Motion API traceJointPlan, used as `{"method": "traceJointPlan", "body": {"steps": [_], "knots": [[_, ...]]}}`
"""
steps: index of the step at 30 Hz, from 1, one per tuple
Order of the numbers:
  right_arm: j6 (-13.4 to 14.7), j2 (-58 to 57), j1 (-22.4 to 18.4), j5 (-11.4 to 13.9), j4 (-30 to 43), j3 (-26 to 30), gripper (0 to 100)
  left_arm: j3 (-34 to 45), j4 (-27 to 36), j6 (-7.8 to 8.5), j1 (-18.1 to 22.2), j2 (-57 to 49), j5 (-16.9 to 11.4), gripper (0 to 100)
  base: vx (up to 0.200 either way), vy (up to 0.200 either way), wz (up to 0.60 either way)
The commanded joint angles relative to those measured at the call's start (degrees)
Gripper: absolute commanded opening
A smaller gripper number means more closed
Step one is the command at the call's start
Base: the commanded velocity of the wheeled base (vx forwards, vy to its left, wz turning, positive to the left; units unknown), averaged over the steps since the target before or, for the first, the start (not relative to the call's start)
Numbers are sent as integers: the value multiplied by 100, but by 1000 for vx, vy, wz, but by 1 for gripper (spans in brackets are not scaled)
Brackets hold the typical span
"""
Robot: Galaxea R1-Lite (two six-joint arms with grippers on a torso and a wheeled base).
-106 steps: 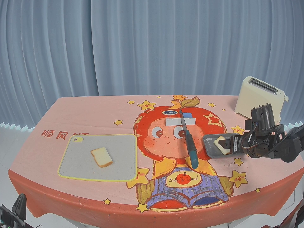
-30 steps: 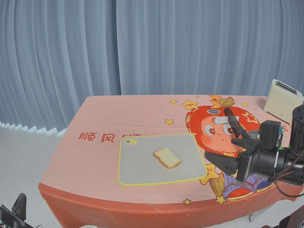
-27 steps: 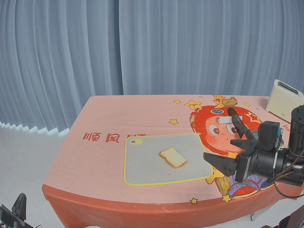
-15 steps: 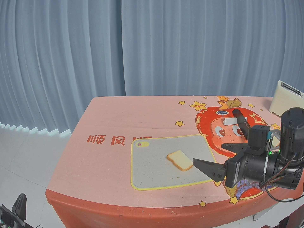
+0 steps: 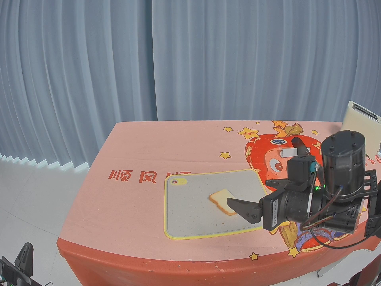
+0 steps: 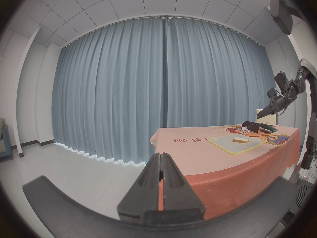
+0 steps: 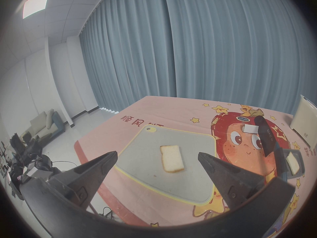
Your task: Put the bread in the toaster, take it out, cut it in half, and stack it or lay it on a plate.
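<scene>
1. The right gripper point(image 5: 246, 191) has its jaws spread wide and holds nothing. It hangs low over the board edge at about 3 o'clock from the bread, aimed at it. In the head view one fingertip overlaps the slice's near corner; whether it touches, I cannot tell.
2. The bread point(image 5: 220, 198) lies flat near the middle of the cutting board point(image 5: 190, 207), crust side toward 7 o'clock. In the right wrist view it sits between the two open fingers.
3. The knife point(image 7: 265, 134) lies on the cloth at about 2 o'clock from the bread, off the board.
4. Just beside the knife, on the toaster side, is a grey tray point(image 7: 302, 169) with a pale piece in it, seemingly bread.
5. The toaster point(image 5: 363, 120) stands at the table's far edge, at 2 o'clock and well apart.
6. The left gripper point(image 6: 160, 162) is pinched closed and empty, parked above table level at 8 o'clock.
7. Step, as I judge it: fetching this piece from the board to lay it in the tray.
8. Next move: lower until the fingers straddle the slice, close gently on its edges, lift level, then carry it toward 2 o'clock.
</scene>
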Motion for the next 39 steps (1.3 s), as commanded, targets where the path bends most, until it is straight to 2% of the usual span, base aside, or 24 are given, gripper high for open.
{"method": "traceJointPlan", "body": {"steps": [1, 5, 10, 19, 23, 31, 39], "knots": [[-97, 388, -154, 1, -10, -119, 100, 101, 0, -2, 2, -93, 0, 0, 0, 0, 0], [-282, 546, -348, 10, -19, -92, 100, 101, 0, -2, 2, -93, 0, 0, 0, 0, 0], [-361, 625, -392, 45, -19, -119, 100, 101, 0, -2, 2, -93, 0, 0, 0, 0, 0], [-361, 1065, -286, 97, -19, -259, 100, 101, 0, -2, 2, -93, 0, 0, 0, 0, 0], [-370, 1372, -119, 97, -10, -532, 100, 101, 0, -2, 2, -93, 0, 0, 0, 0, 0], [-370, 2049, -66, 97, -19, -1121, 100, 101, 0, -2, 2, -93, 0, 0, 0, 0, 0], [-361, 2295, 4, 89, -10, -1253, 100, 101, 0, -2, 2, -93, 0, 0, 0, 0, 0]]}}
